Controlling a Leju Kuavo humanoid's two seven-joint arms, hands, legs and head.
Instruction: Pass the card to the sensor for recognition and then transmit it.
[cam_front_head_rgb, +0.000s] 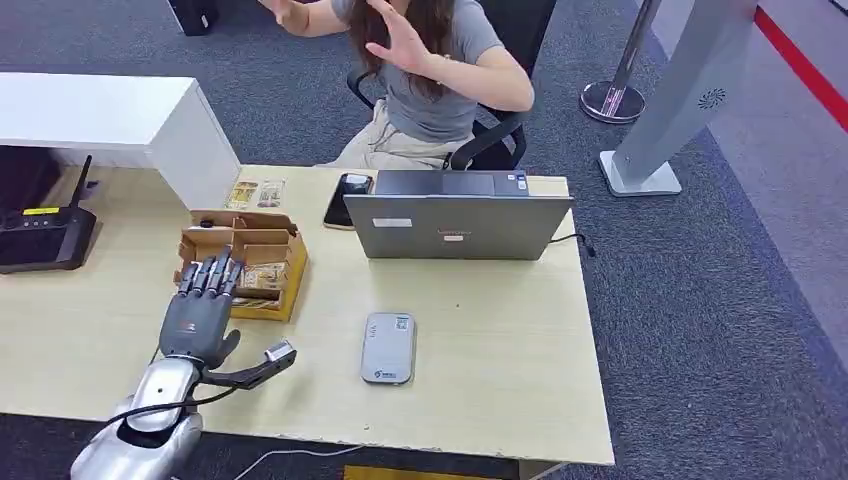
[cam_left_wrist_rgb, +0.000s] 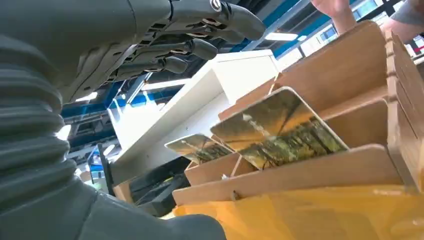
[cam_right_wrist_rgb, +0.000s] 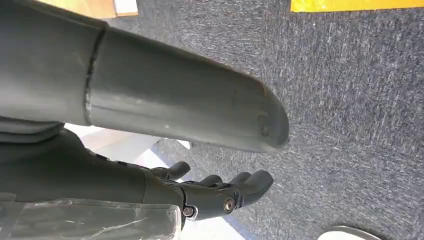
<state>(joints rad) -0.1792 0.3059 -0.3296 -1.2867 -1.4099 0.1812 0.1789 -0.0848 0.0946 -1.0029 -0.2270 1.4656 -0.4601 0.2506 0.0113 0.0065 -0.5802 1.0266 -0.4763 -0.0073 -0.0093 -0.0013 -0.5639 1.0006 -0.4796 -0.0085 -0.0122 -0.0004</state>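
Card (cam_left_wrist_rgb: 280, 131) upright in wooden holder (cam_front_head_rgb: 262, 262) on counter (cam_front_head_rgb: 480, 330), just ahead of left hand (cam_front_head_rgb: 200, 310) fingertips. Left hand released, fingers (cam_left_wrist_rgb: 195, 47) spread above holder, grasping nothing. Sensor (cam_front_head_rgb: 388, 348) flat on counter, off thumb side. Right hand (cam_right_wrist_rgb: 215, 192) hangs over carpet, fingers loosely apart, holding nothing. Person seated behind laptop (cam_front_head_rgb: 455, 225).

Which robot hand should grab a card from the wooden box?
The left hand. It hovers open right over the wooden card box, with the cards standing just beyond its fingers. The right hand hangs down beside the desk, over the carpet, holding nothing.
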